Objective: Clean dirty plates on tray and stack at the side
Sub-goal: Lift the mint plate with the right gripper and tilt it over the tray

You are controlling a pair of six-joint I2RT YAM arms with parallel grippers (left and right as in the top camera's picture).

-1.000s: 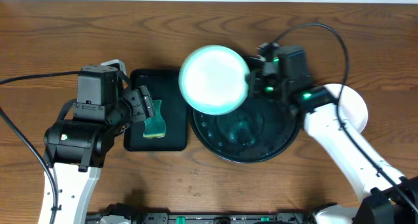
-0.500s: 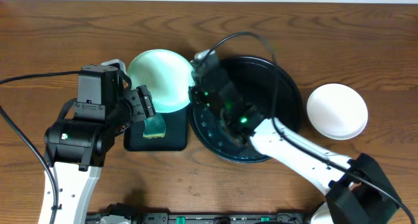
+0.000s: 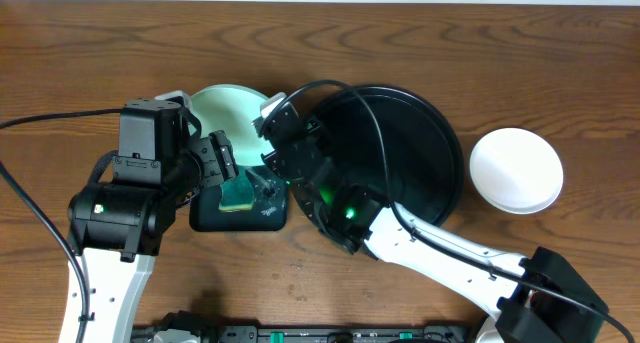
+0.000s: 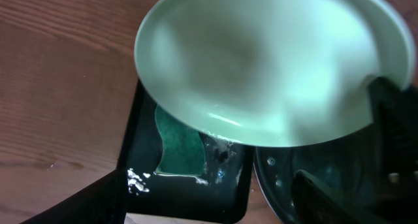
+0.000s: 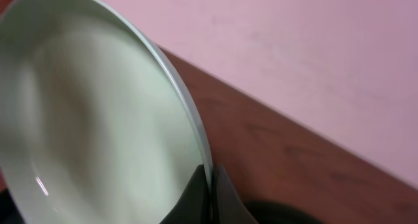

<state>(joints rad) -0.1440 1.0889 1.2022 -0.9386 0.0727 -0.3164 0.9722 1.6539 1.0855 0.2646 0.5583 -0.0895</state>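
The mint-green plate (image 3: 228,105), now off the round black tray (image 3: 430,133) and tilted above the small rectangular tray (image 3: 265,215) left of centre, stays clenched by its rim in your right tool (image 5: 210,185), ready for the sponge (image 3: 238,195) beside your released left tool (image 3: 226,163).

A small rectangular black tray (image 3: 206,215) sits on the brown wood-grain table (image 3: 100,63), its glossy floor wet with droplets. A green sponge (image 3: 238,195) with a curved, waisted outline lies flat inside it. In the left wrist view, white foam specks (image 4: 135,180) cling near the tray's left rim, just beside the sponge. In the right wrist view, a pinkish wall (image 5: 313,48) stands beyond the table's far edge
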